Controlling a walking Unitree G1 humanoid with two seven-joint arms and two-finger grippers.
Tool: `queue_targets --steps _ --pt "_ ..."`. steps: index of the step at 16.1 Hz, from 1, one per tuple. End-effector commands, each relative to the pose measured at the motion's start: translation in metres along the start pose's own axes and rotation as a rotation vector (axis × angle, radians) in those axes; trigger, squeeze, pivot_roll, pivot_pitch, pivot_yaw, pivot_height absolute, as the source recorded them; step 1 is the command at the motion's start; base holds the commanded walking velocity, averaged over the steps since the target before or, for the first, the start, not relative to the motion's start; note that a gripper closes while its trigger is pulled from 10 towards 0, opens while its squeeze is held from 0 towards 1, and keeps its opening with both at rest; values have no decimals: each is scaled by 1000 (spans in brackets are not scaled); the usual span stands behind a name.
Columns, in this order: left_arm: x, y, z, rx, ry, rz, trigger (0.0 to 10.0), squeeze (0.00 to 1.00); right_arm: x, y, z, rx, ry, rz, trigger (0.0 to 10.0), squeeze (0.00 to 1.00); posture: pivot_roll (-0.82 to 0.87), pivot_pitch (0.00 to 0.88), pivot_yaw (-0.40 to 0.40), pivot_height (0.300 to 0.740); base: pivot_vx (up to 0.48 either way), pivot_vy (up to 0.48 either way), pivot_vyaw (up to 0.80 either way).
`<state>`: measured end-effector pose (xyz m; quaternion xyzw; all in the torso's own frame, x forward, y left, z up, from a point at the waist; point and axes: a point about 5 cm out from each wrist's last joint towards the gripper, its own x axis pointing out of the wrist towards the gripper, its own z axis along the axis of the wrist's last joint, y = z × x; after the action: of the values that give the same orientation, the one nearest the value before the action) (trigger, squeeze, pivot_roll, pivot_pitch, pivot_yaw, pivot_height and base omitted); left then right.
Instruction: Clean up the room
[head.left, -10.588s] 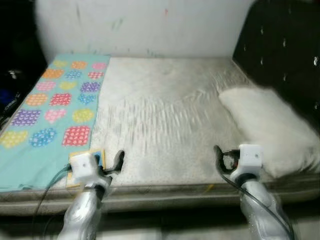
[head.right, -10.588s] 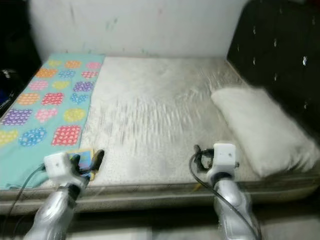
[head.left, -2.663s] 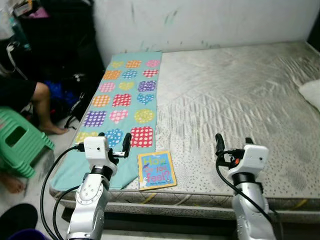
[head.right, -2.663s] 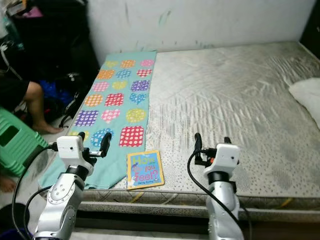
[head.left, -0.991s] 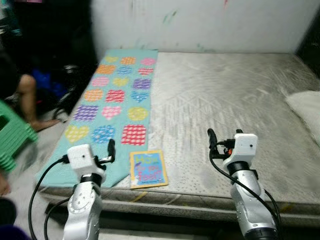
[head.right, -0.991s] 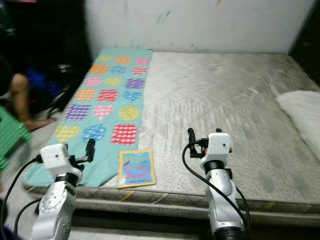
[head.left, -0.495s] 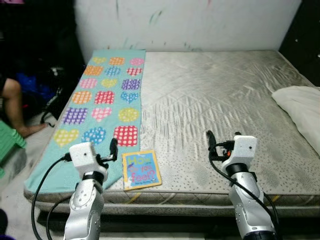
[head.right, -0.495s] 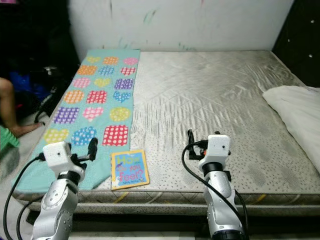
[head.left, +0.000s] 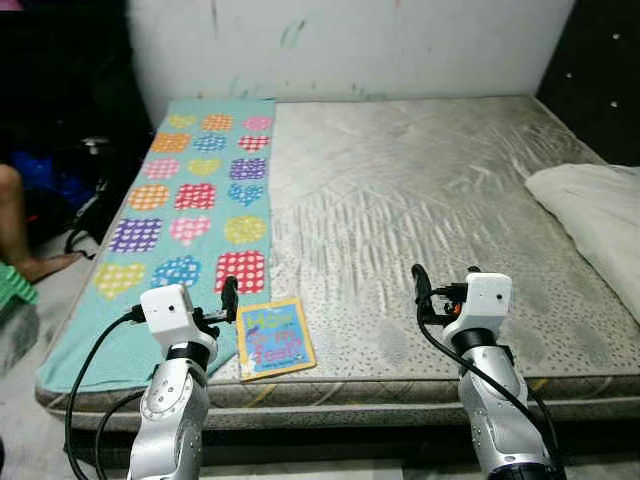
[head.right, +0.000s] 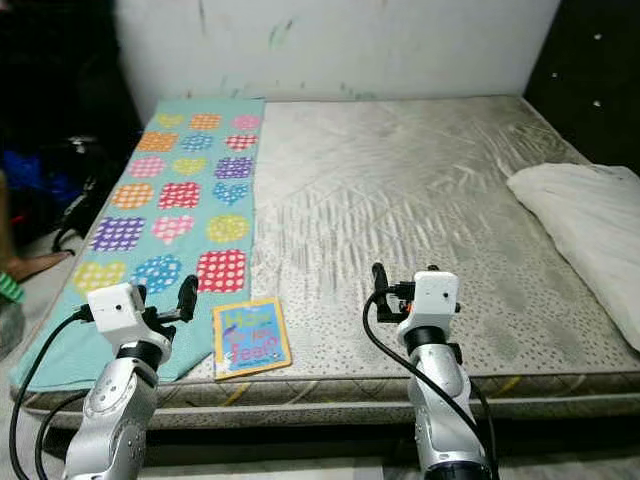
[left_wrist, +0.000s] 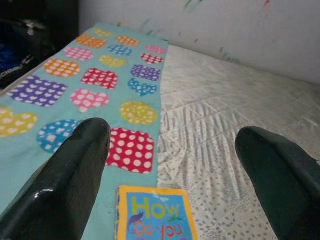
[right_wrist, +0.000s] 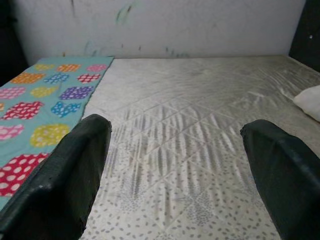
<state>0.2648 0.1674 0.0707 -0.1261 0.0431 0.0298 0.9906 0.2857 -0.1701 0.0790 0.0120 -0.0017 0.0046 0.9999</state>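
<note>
1. Your book (head.left: 273, 337) lies flat on the mattress (head.left: 430, 190) near its front edge, partly overlapping the heart-patterned blanket (head.left: 190, 200).
2. Your left gripper (left_wrist: 170, 170) hovers just beside the book, fingers wide apart, empty.
3. Your right gripper (right_wrist: 175, 170) hovers over bare mattress, also spread and empty.
4. A white pillow (head.left: 590, 215) rests on the mattress's right side.
</note>
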Motion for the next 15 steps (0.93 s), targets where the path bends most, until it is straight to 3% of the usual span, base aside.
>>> queue_targets --steps 1,6,15 --pt "0 0 3 9 -5 -8 10000 0 2 1 7 1 -19 10 10000 0 -70 0 38 740 0 0 0" --pt "-1 -1 3 -6 0 -28 10000 0 0 1 6 5 -12 9 10000 0 -68 0 36 740 0 58 0" --pt "-2 -1 1 -3 17 -30 10000 0 0 1 5 0 3 10 10000 0 -70 0 38 740 0 438 0"
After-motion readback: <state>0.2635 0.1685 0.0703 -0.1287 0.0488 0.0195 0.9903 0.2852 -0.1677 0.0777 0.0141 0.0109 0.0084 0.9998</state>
